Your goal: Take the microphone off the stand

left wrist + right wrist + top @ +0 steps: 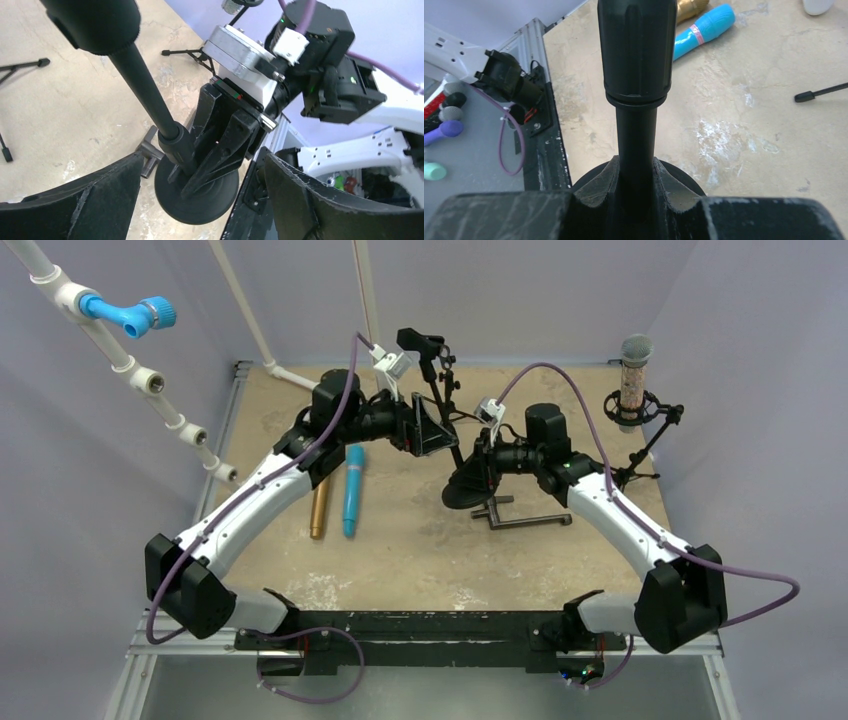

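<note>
A black stand with a round base (462,496) is near the table's middle. Its pole (636,130) is clamped between the fingers of my right gripper (635,167), just above the base (200,200). The clip (420,341) at the stand's top shows no microphone in it. My left gripper (432,430) hangs beside the pole, wide open, its fingers (100,200) holding nothing. A blue microphone (353,490) lies flat on the table left of the stand, next to a gold one (320,506).
At the far right a tripod stand's shock mount (634,405) holds a pinkish microphone with a grey mesh head. A dark T-shaped bar (520,518) lies to the right of the round base. A white pipe with a blue fitting (130,315) crosses the back left.
</note>
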Robot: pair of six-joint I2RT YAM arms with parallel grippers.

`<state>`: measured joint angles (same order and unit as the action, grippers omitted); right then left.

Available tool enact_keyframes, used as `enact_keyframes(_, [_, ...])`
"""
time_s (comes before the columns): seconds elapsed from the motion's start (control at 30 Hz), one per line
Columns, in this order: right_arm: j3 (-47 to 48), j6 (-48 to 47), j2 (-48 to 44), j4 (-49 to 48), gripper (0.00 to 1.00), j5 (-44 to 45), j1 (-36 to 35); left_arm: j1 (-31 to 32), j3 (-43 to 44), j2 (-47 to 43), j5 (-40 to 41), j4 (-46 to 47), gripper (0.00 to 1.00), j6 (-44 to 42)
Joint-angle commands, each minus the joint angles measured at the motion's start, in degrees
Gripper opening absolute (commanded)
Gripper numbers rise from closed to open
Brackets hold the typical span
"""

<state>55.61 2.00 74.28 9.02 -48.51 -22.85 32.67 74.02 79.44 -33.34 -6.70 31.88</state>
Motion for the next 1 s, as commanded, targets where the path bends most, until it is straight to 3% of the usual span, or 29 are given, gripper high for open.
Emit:
enact_keyframes(0.0, [2.96, 2.19, -0.94, -6.37, 0.00, -8.00, 0.15, -2.23, -1.49, -4.25, -5.88, 5.76, 0.88, -6.62])
enact_keyframes(0.3, [0.91, 1.90, -3.29, -7.26, 0.00, -17.87, 0.36, -10.90, -4.04, -5.13, -15.09, 19.29, 0.83, -3.61])
enact_keyframes(0.7, [-1.15, 0.92, -3.85, -7.50, 0.00, -20.58, 0.36, -11.40, -1.22, -2.06, -22.15, 35.98, 0.81, 3.99])
enact_keyframes(0.87, [-1.54, 0.86, -3.92, -7.85, 0.00, -20.48, 0.40, -11.40, 1.54, 1.52, -21.89, 39.79, 0.75, 9.47])
enact_keyframes(0.97, [-1.73, 0.89, -4.11, -8.13, 0.00, -20.35, 0.31, -11.40, 2.45, 3.93, -21.46, 43.74, 0.66, 14.36])
